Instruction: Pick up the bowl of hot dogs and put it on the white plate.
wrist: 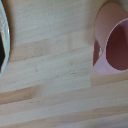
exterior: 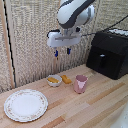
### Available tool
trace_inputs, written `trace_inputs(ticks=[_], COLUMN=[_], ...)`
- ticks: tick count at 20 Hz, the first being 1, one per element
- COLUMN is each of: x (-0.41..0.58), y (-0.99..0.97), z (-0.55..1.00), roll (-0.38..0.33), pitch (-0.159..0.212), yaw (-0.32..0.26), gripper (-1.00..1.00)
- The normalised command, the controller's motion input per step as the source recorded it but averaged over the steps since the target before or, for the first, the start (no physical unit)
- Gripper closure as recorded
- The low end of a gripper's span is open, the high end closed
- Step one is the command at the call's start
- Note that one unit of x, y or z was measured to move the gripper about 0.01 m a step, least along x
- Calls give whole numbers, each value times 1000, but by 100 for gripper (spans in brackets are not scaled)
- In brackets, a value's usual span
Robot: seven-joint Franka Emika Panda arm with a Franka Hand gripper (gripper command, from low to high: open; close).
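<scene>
The gripper (exterior: 62,52) hangs high above the wooden table, open and empty, its two blue-tipped fingers apart. The hot dog bowl (exterior: 54,80), small and white with yellow-orange hot dogs (exterior: 52,79) in it, sits on the table below the gripper and a little toward the exterior view's left. The white plate (exterior: 26,105) with a brownish patterned rim lies at the front on the exterior view's left, apart from the bowl. In the wrist view only an edge of the plate (wrist: 3,50) shows; the bowl and the fingers are out of that view.
A lone orange block-like piece (exterior: 66,79) lies right beside the bowl. A pink cup (exterior: 80,83) stands beyond it; it also shows in the wrist view (wrist: 111,45). A black appliance (exterior: 110,52) stands at the back on the exterior view's right. A woven screen backs the table.
</scene>
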Motion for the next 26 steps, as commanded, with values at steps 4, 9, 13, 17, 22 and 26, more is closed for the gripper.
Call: trace_inputs(ticks=[4, 9, 13, 17, 22, 26], x=[641, 586, 440, 414, 362, 358], y=[-419, -434, -310, -222, -156, -198], z=[-182, -203, -235, -292, -313, -351], roll=[22, 16, 1, 0, 0, 0], pitch=[84, 86, 114, 111, 102, 61], yaw=[-67, -35, -19, 0, 0, 17], gripper=[-100, -100, -100, -100, -100, -100])
